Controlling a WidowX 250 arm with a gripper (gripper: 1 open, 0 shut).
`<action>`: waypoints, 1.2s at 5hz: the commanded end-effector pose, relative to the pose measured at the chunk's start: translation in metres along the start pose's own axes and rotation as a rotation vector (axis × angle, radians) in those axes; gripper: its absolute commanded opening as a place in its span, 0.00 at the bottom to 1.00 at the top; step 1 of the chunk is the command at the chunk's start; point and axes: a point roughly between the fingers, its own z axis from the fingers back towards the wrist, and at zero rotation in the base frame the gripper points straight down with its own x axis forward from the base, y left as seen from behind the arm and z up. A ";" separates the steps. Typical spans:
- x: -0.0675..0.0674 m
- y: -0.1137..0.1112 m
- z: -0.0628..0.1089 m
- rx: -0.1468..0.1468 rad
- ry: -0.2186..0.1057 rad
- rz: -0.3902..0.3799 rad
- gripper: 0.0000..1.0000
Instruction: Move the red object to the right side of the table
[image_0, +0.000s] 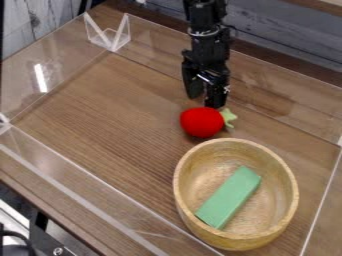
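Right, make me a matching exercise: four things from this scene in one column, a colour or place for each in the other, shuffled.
1. toy fruit
2. stem tuft
3. block
4. bowl

A. green, lying inside the bowl
B. light wood, round
C. red, on the tabletop
D. pale green, attached to the toy fruit

Pairs: 1-C, 2-D, 3-A, 4-B

- Block inside the bowl, which sits at the table's near right.
- Toy fruit just behind the bowl (slightly to its left).
- Gripper just behind the fruit.
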 end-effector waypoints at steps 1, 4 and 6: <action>0.004 -0.006 0.003 0.004 0.004 -0.023 1.00; 0.004 -0.010 0.001 -0.007 0.037 -0.030 1.00; 0.003 -0.012 0.001 -0.017 0.057 -0.034 1.00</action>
